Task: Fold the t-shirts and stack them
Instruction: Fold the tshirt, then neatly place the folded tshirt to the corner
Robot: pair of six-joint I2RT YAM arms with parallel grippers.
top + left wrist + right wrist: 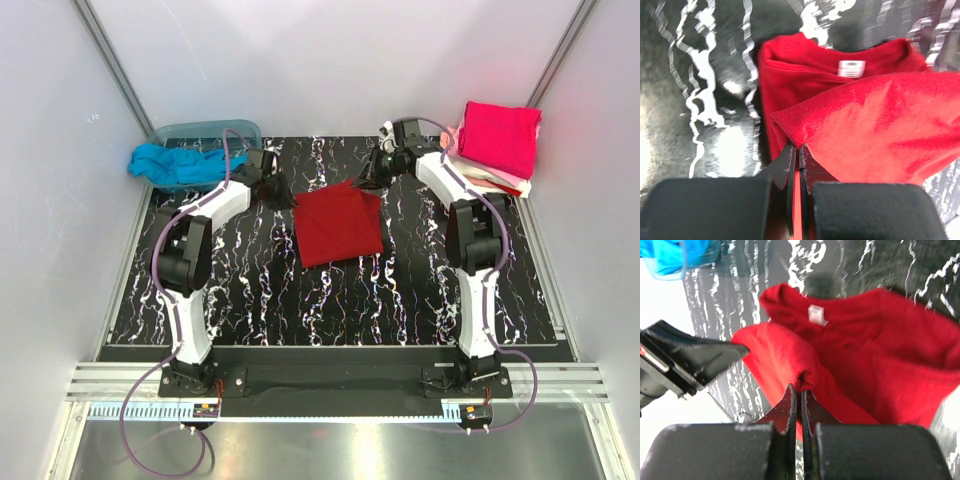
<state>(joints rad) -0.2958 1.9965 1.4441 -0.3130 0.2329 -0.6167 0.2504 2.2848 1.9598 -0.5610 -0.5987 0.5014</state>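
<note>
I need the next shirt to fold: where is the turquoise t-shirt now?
Top view, far left: the turquoise t-shirt spills out of the plastic tub, left of the dark red t-shirt.

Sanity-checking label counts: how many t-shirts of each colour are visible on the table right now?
dark red t-shirt: 1
turquoise t-shirt: 1
magenta t-shirt: 1
pale cloth under the magenta one: layers too thin to count
Total: 3 t-shirts that can be counted
</note>
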